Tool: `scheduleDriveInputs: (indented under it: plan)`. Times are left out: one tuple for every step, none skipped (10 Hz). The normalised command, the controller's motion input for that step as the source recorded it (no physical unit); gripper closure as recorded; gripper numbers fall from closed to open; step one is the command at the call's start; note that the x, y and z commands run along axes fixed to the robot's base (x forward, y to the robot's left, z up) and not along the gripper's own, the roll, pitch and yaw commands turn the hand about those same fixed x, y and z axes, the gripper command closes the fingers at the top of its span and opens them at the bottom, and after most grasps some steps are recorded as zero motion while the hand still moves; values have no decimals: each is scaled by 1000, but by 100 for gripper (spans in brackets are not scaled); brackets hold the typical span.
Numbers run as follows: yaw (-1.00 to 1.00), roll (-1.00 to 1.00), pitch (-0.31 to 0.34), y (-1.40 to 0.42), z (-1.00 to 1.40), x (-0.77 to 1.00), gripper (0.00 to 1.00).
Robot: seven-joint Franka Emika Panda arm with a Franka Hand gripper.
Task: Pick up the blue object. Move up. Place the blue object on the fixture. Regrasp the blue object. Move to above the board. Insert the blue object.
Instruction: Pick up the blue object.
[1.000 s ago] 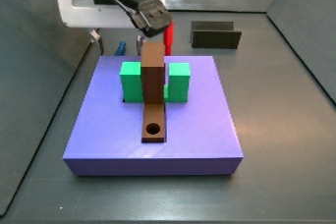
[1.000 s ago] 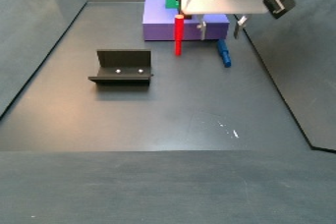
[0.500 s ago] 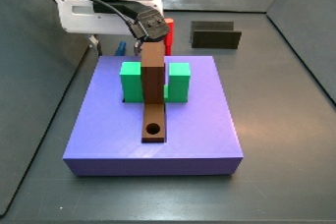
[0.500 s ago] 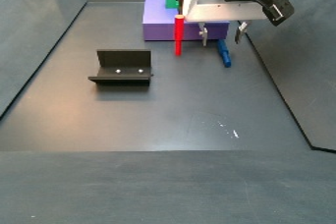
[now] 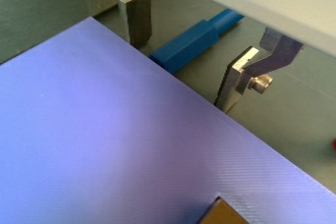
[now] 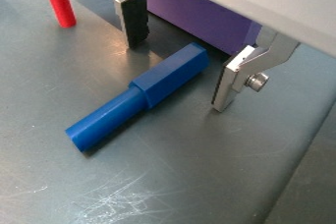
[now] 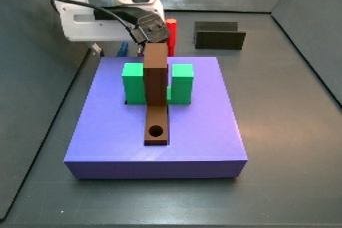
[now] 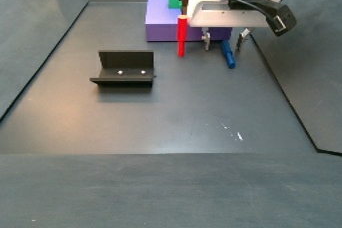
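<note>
Change: the gripper is descending beside the violet slab.
Jaws: spread wide, straddling the blue object, gripping nothing.
Meaning: pickup is nearing.

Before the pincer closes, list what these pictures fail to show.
- Blue object: in a side view the pincer body covers its upper end; in another side view the arm and board hide most of it.
- Pincer: open astride the blue object, but whether its fingers touch the floor cannot be told.
- Board: only a corner shows at a wrist view's edge.
- Fixture: its recess cannot be made out in the side view behind the slab.
</note>
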Motion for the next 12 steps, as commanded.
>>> scheduleDriveInputs:
  plan:
    - [0,60,-13,23,0,3,0]
    - [0,0,0,0,0,0,0]
    - [0,0,0,0,0,0,100]
    - [0,0,0,0,0,0,100]
    - [0,0,0,0,0,0,100]
    - [0,0,0,0,0,0,100]
    - [0,0,0,0,0,0,100]
    - [0,0,0,0,0,0,100]
    - [0,0,0,0,0,0,100]
    - [0,0,0,0,0,0,100]
    - [0,0,0,0,0,0,100]
    - [0,0,0,0,0,0,100]
